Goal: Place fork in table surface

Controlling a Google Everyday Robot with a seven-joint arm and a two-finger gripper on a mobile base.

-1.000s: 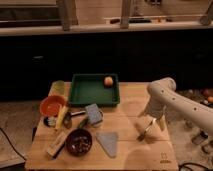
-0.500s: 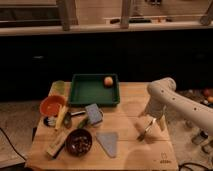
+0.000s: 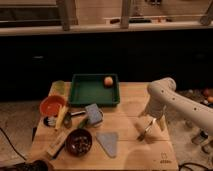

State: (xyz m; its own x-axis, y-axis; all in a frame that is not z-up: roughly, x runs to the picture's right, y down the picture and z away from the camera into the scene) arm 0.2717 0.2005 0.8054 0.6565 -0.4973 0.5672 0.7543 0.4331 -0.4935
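Observation:
The fork (image 3: 144,132) is a slim pale utensil, tilted, with its lower end at or just above the table surface (image 3: 127,112) on the right side. My gripper (image 3: 151,122) hangs from the white arm (image 3: 167,97) that reaches in from the right. It is open at the fork's upper end. The table surface is a light wooden top with a small dark logo (image 3: 162,161) in the near right corner.
A green tray (image 3: 80,97) with an orange fruit (image 3: 108,81) stands at the back. An orange bowl (image 3: 52,105), a yellow-handled utensil (image 3: 61,117), a grey sponge (image 3: 93,114), a dark bowl (image 3: 78,142) and a grey triangular cloth (image 3: 108,142) lie left of the gripper.

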